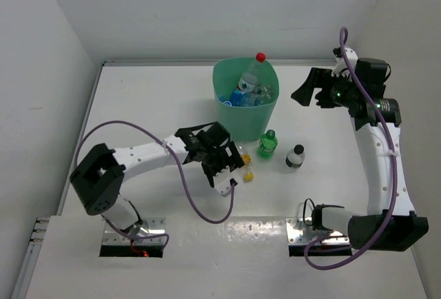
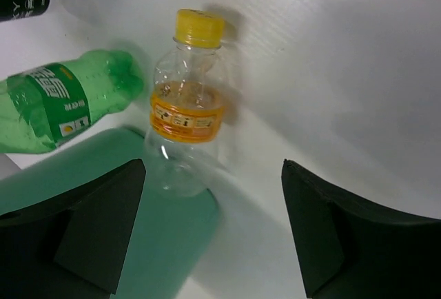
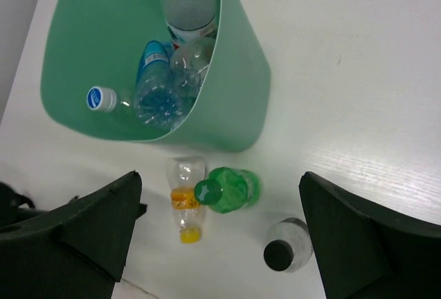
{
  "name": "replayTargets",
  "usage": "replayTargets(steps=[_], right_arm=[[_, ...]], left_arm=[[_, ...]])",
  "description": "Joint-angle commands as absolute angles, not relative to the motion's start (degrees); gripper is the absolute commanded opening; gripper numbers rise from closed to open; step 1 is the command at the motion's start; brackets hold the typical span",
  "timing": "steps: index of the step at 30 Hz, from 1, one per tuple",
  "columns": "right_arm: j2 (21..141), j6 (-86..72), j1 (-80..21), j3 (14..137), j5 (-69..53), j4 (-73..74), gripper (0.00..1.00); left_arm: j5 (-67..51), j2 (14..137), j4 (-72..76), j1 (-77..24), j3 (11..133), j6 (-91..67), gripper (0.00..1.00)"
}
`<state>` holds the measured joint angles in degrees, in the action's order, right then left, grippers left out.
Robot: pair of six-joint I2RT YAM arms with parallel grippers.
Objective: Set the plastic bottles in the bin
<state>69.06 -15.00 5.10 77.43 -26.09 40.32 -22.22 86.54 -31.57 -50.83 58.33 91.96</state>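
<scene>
From overhead I saw the bin standing at the back of the table. Several bottles were piled inside it, and one with a red cap poked above the rim. Three bottles were on the table just in front of the bin. A yellow-capped bottle lay on its side, a green bottle stood upright, and a black-capped bottle stood to its right. The left gripper sat low beside the yellow-capped bottle. The right gripper hung in the air to the right of the bin, well apart from it.

Through the left wrist camera I saw the jaws spread wide, with nothing between them. The yellow-capped bottle lay just beyond the fingertips, its cap pointing away from me. The green bottle was to its left, and the bin's wall was close by.

Through the right wrist camera I looked down into the bin. The jaws were wide apart and held nothing. The three loose bottles sat below them, the yellow-capped one touching or almost touching the green one.
</scene>
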Motion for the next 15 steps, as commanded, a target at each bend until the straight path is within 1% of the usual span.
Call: replayTargets(steps=[1,6,15], right_arm=[[66.98,-14.51,5.19,78.23,-27.86,43.06,0.93],[66.01,-13.45,5.27,77.25,-27.77,43.59,0.93],[65.83,-10.81,5.80,78.57,-26.46,45.79,0.94]], left_arm=[[-23.03,89.99,-26.19,-50.63,62.91,101.68,0.87],[-22.41,95.44,-25.49,-51.15,65.03,106.60,0.87],[-21.88,105.90,-23.39,-51.68,67.85,109.16,0.87]])
